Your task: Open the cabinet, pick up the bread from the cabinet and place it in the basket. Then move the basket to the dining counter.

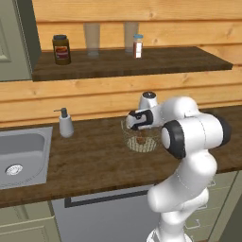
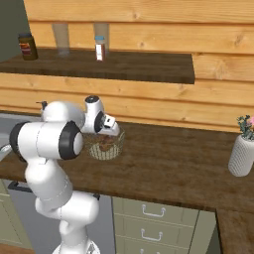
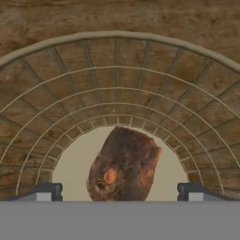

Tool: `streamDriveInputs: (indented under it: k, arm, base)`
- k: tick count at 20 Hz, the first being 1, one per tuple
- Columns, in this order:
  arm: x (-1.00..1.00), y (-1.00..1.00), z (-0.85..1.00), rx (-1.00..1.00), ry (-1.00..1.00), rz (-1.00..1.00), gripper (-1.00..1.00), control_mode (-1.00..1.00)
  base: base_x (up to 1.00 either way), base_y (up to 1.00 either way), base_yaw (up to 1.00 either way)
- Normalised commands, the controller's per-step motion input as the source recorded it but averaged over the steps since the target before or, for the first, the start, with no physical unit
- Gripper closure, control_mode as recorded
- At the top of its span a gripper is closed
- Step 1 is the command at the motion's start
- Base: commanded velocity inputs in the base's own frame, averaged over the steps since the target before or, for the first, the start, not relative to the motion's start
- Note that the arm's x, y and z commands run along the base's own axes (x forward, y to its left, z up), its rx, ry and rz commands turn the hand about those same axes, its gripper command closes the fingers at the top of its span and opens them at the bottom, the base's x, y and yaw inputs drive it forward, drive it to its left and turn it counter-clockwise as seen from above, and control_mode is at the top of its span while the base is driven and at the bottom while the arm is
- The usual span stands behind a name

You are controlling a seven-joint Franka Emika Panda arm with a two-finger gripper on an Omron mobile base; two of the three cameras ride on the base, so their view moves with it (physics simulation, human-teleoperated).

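Observation:
The bread (image 3: 123, 161), a small dark-brown loaf, lies on the pale base of the wire basket (image 3: 117, 84). My gripper (image 3: 121, 192) hangs just above it, open, with its fingertips (image 3: 44, 193) set wide on either side and touching nothing. From the base, the basket (image 1: 150, 144) (image 2: 117, 149) stands on the wood worktop. The bread (image 1: 141, 140) (image 2: 105, 144) shows through the mesh below my gripper (image 1: 140, 133) (image 2: 107, 137). The grey-green cabinet (image 1: 14, 40) hangs at the upper left. The dining counter is out of view.
A steel sink (image 1: 21, 156) and a soap dispenser (image 1: 65, 124) sit left of the basket. The high shelf (image 1: 132, 64) carries a brown jar (image 1: 61, 49), two glasses and a small shaker (image 1: 137, 47). A white vase (image 2: 242, 155) stands at the right.

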Motion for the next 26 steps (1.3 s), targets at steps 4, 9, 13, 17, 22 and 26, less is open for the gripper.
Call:
streamDriveInputs:
  k: [4, 9, 13, 17, 22, 26]
  arm:
    - [-0.70, 0.00, 0.52, 0.05, -0.04, -0.02, -1.00, -1.00]
    - [-0.72, -0.07, 0.48, 0.02, -0.02, -0.13, -1.00, -1.00]
    - [-0.53, -0.14, 0.46, 0.02, -0.03, -0.43, -1.00, -1.00]
    - [-0.35, -0.21, 0.37, 0.20, 0.07, -0.62, -1.00, -1.00]
    - [-0.34, -0.23, 0.08, 0.16, 0.01, -0.42, -1.00, -1.00]
    - [-0.03, -0.23, 0.01, 0.21, -0.03, 0.02, -1.00, -1.00]
  base:
    - [0.00, 0.00, 0.00]
    - [0.00, 0.00, 0.00]
    - [0.00, 0.00, 0.00]
    - [0.00, 0.00, 0.00]
    - [0.00, 0.00, 0.00]
    - [0.00, 0.00, 0.00]
